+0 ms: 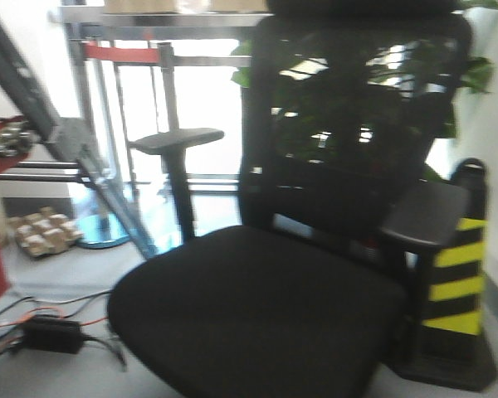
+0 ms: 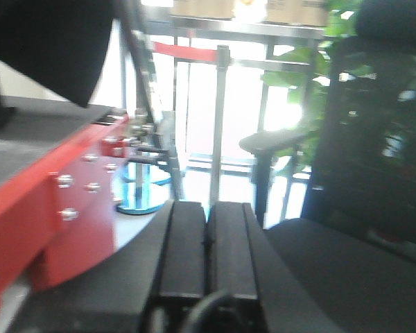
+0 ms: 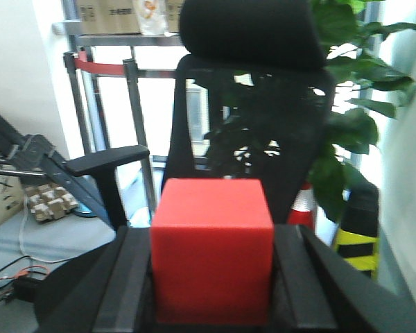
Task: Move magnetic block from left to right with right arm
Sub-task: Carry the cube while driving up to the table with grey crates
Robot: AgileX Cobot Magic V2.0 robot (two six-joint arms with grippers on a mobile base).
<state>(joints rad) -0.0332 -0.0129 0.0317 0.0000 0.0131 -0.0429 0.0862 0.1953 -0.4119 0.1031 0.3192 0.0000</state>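
Observation:
In the right wrist view the magnetic block (image 3: 212, 250), a plain bright-red cube, fills the space between the two black fingers (image 3: 130, 277) of my right gripper (image 3: 212, 232), which is shut on it and holds it up in front of a black office chair (image 3: 253, 118). In the left wrist view my left gripper (image 2: 209, 239) has its two black fingers (image 2: 184, 243) pressed together with nothing between them, pointing toward the chair seat. Neither gripper nor the block shows in the front view.
A black office chair (image 1: 266, 307) with armrests (image 1: 176, 141) fills the front view. A yellow-and-black striped post (image 1: 458, 274) stands at its right, a potted plant (image 3: 347, 125) behind. A red metal structure (image 2: 55, 208) lies left of the left gripper. Cables and a power brick (image 1: 50, 333) are on the floor.

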